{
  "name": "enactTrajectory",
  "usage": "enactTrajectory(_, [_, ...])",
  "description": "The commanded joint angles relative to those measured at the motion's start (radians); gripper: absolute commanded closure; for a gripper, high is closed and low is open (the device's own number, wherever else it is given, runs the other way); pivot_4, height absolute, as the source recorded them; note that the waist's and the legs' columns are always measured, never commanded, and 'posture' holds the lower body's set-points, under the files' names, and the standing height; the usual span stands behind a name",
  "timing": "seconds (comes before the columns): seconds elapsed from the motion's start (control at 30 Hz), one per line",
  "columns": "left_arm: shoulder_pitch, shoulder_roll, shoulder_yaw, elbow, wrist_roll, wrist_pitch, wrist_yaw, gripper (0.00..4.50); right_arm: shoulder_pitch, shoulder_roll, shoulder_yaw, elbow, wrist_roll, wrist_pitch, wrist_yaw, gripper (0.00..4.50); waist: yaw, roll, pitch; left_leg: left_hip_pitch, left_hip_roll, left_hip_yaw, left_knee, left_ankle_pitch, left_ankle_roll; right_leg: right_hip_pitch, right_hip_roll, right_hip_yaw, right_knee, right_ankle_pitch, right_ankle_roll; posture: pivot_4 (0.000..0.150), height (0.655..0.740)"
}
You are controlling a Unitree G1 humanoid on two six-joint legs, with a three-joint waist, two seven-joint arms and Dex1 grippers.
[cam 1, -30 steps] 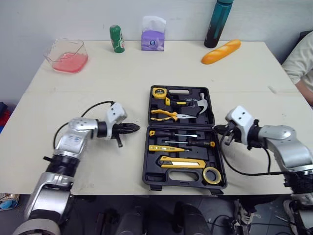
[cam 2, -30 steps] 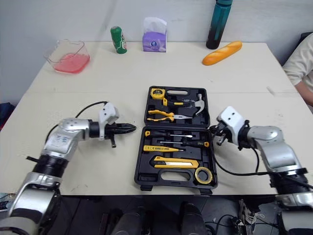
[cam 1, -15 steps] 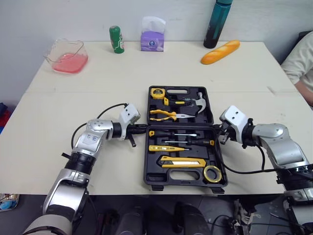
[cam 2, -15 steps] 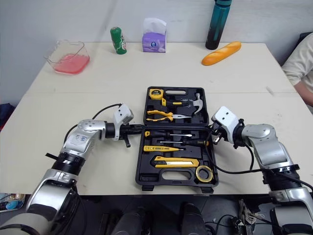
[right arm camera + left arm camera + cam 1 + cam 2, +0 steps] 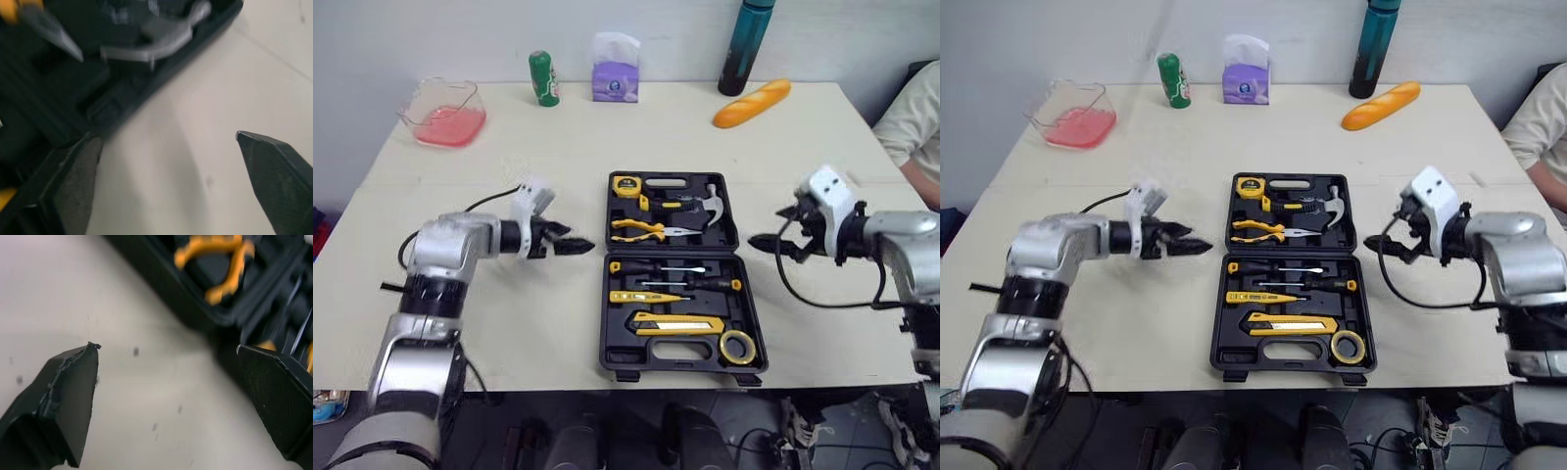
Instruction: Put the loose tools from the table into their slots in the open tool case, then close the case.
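The tool case (image 5: 677, 369) lies open and flat at the middle of the worktop (image 5: 509, 323). Its front rim is close to the worktop's near edge at 6 o'clock. Pliers (image 5: 641, 229), a hammer (image 5: 710, 206) and a tape measure (image 5: 628, 183) sit in the far half, and screwdrivers (image 5: 677, 285) and a tape roll (image 5: 738, 349) in the near half.

Bare worktop spreads at 9 and 3 o'clock of the case. The far edge, from 10 to 1 o'clock, carries a pink tub (image 5: 442, 113), a green can (image 5: 544, 78), a tissue pack (image 5: 614, 81), a bottle (image 5: 744, 47) and a bread loaf (image 5: 752, 103).

The left gripper (image 5: 576, 245) hangs at 9 o'clock just off the case wall, fingers (image 5: 68, 396) spread wide and empty. The right gripper (image 5: 764, 243) is at 3 o'clock, fingers (image 5: 274, 166) equally wide.

A moment ago both grippers were closed at the case's sides; now both have backed off. The case is unchanged.
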Motion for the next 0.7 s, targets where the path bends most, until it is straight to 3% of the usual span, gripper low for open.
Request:
enactTrajectory(0.03, [-0.063, -0.036, 0.019, 0.046, -0.013, 0.093, 0.064, 0.00, -0.050, 0.036, -0.030, 0.025, 0.041, 0.163, -0.052, 0.14, 0.002, 0.000, 0.000, 0.000, 0.000, 0.000, 0.000, 0.000, 0.000, 0.000, 0.000, 0.000, 0.000, 0.000, 0.000, 0.150, 0.7314])
enactTrajectory(0.2, [-0.121, -0.118, 0.018, 0.182, 0.016, 0.060, 0.149, 0.00, -0.145, 0.134, -0.022, 0.127, 0.030, 0.248, -0.163, 0.14, 0.000, 0.000, 0.000, 0.000, 0.000, 0.001, -0.001, 0.000, -0.001, -0.001, 0.000, 0.000, 0.000, 0.000, 0.000, 0.150, 0.7314])
enactTrajectory(0.47, [-0.129, -0.180, -0.013, 0.244, 0.040, 0.006, 0.188, 0.00, -0.195, 0.175, 0.024, 0.262, -0.023, 0.179, -0.217, 0.14, 0.002, 0.000, 0.000, 0.000, -0.001, 0.001, -0.001, 0.001, -0.001, -0.001, 0.000, 0.001, 0.001, 0.000, 0.000, 0.150, 0.7314])
enactTrajectory(0.57, [-0.107, -0.192, -0.052, 0.232, 0.064, -0.017, 0.187, 0.89, -0.197, 0.182, 0.033, 0.277, -0.028, 0.160, -0.213, 1.00, 0.001, 0.000, 0.000, 0.001, -0.001, 0.001, -0.001, 0.001, -0.001, -0.001, 0.000, 0.001, 0.001, 0.000, 0.000, 0.150, 0.7314])
enactTrajectory(0.67, [-0.073, -0.191, -0.108, 0.196, 0.087, -0.031, 0.168, 2.30, -0.196, 0.188, 0.043, 0.273, -0.029, 0.156, -0.211, 2.48, 0.002, 0.000, 0.000, 0.001, -0.001, 0.001, -0.001, 0.001, -0.002, -0.001, 0.000, 0.001, 0.001, 0.000, 0.000, 0.150, 0.7314])
enactTrajectory(0.7, [-0.061, -0.188, -0.127, 0.181, 0.096, -0.042, 0.164, 2.34, -0.196, 0.190, 0.044, 0.272, -0.028, 0.157, -0.212, 2.57, 0.003, 0.001, -0.001, 0.001, -0.001, 0.001, -0.001, 0.001, -0.002, -0.001, 0.000, 0.001, 0.001, 0.000, 0.000, 0.150, 0.7314])
